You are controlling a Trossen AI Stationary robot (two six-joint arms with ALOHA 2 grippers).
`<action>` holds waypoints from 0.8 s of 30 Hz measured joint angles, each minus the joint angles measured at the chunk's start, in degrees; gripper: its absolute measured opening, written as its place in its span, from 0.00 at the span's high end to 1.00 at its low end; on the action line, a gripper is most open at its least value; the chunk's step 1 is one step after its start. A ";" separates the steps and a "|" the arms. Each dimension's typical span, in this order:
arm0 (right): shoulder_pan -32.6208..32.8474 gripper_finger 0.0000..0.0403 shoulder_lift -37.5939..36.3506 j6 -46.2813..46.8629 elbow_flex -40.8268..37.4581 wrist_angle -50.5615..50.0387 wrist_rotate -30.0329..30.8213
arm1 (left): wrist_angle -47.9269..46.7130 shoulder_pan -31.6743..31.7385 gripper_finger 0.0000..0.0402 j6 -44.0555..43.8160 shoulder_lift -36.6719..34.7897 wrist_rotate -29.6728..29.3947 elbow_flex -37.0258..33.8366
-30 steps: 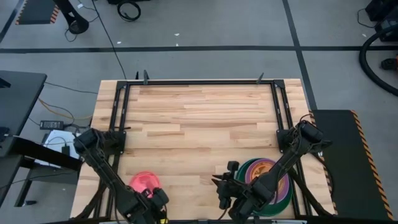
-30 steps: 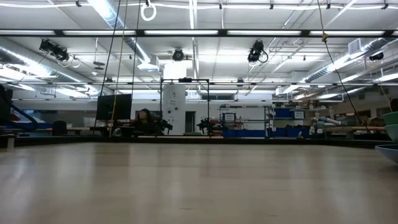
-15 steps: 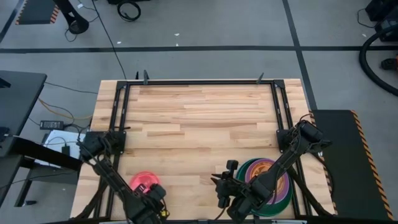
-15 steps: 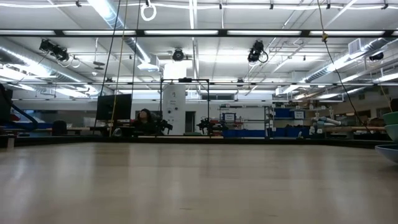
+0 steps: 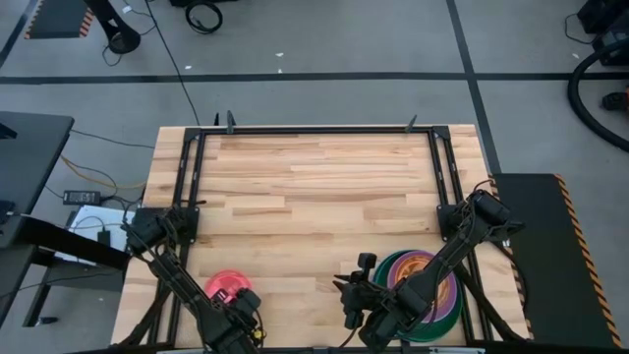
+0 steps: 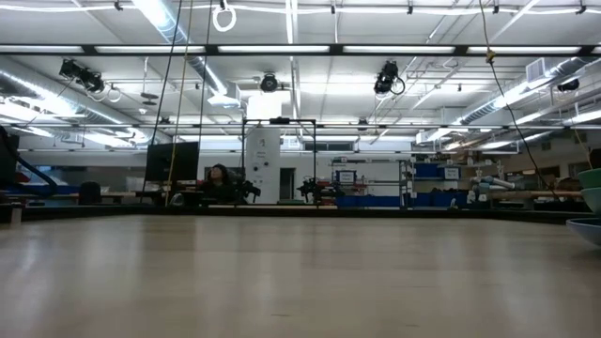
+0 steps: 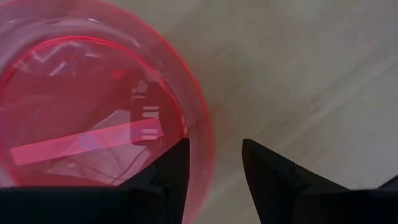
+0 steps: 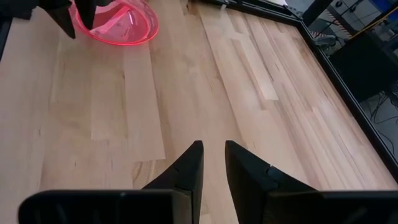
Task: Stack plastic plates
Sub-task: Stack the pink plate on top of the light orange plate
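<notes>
A small translucent pink plate (image 5: 224,286) lies flat on the wooden table near its front left. My left gripper (image 7: 214,163) points down over the plate's near right rim and is open, one finger over the plate's inside and one outside it. A stack of plastic plates (image 5: 450,295), with green and purple rims and orange on top, sits at the front right, partly under my right arm. My right gripper (image 8: 213,158) hangs to the left of the stack, above bare wood, its fingers a little apart with nothing between them. My left gripper comes from above, fingers pointing down, astride the pink plate's rim (image 7: 200,140). One finger (image 7: 174,167) is over the inside and the other (image 7: 267,174) is outside. Whether either finger touches the rim I cannot tell. The plate rests flat on the table.
A black frame rail (image 5: 187,177) runs along the table's left, far and right sides. The middle and far part of the table (image 5: 314,187) is bare wood. In the right wrist view the pink plate (image 8: 118,25) shows far off, with the left arm's fingers at it.
My left gripper has come down over the pink plate's near right rim and tipped until it points straight down. The plate has stayed where it was. My right arm has kept still.
</notes>
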 joint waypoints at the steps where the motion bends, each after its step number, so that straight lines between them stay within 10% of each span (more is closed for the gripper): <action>1: 0.00 0.81 0.00 0.00 -0.25 0.07 -0.01 | -0.26 -0.06 0.62 0.01 0.02 0.24 0.00; 14: -0.02 0.81 0.00 0.42 -1.68 0.90 -0.61 | -3.02 -0.62 0.66 4.71 1.97 6.01 0.20; 24: -0.14 0.81 0.00 0.17 -1.68 0.96 -0.92 | -4.73 -0.87 0.96 13.43 2.03 10.62 0.01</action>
